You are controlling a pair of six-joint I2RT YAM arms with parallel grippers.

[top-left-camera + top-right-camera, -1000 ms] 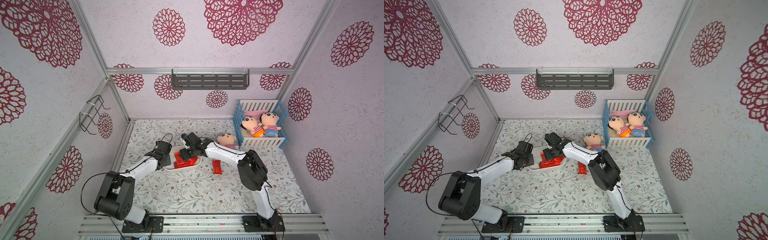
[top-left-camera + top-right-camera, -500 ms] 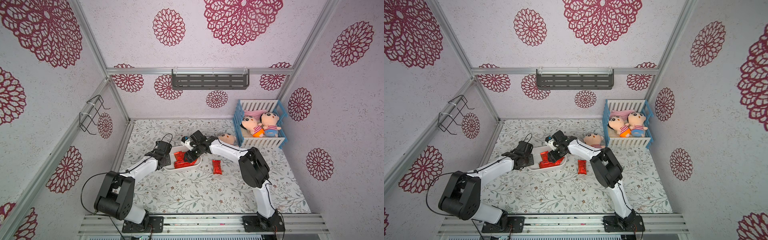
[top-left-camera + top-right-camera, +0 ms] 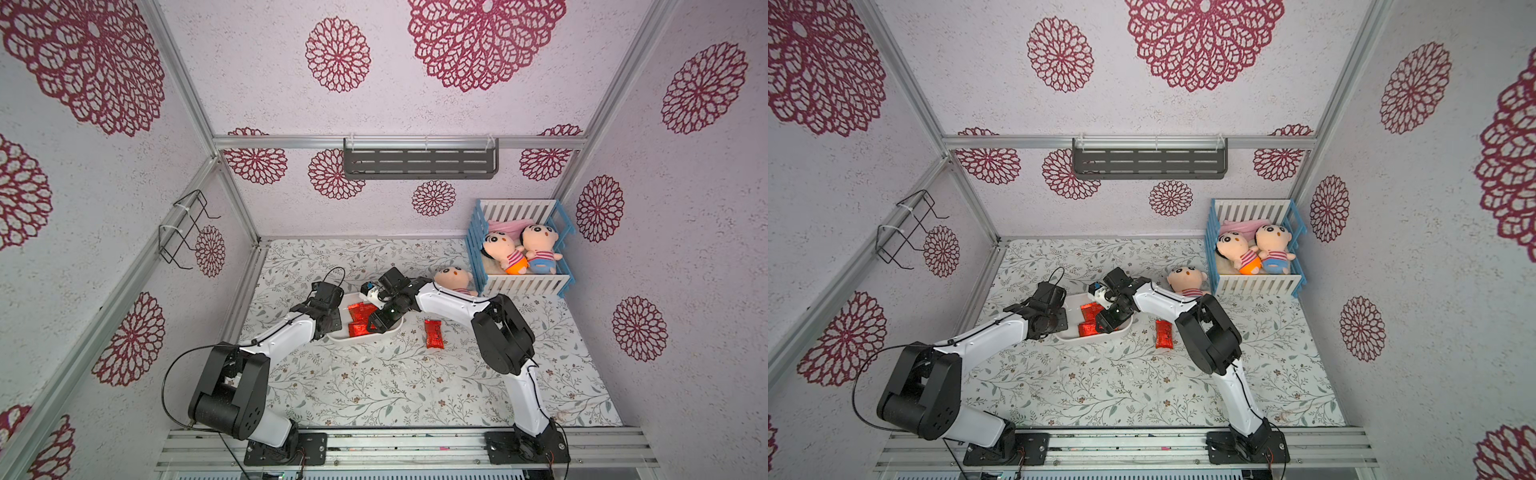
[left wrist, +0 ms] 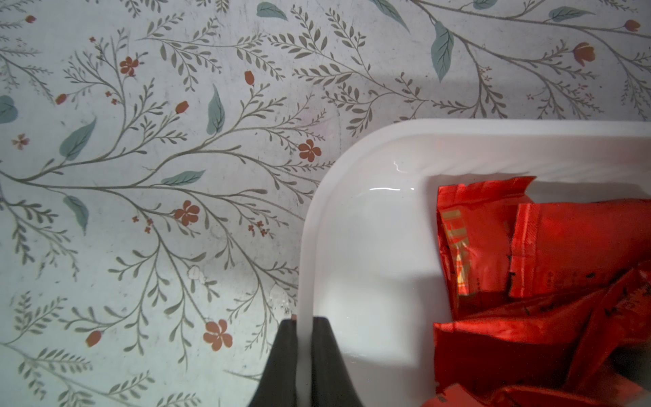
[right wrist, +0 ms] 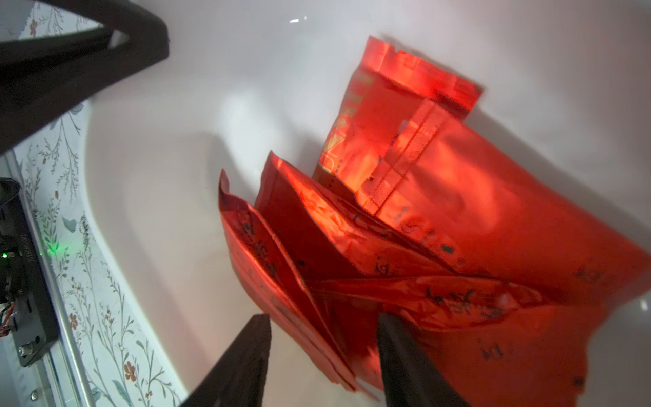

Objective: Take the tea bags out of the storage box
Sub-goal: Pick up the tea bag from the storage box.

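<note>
Floral-print tabletop (image 3: 374, 386) stretches open on the near side of the storage box (image 3: 357, 338), which sits mid-surface with its end wall clamped between the left fingers (image 4: 320, 338), one inside the rim and one outside. Inside the box the right fingers (image 5: 252, 345) stand apart, straddling the upturned edges of the piled tea bags (image 5: 458, 211), away from the white walls. One tea bag (image 3: 433, 333) lies alone on the tabletop near the box's right side, apart from its rim, with the toy crib (image 3: 519, 286) and a plush doll (image 3: 453, 276) farther back.
</note>
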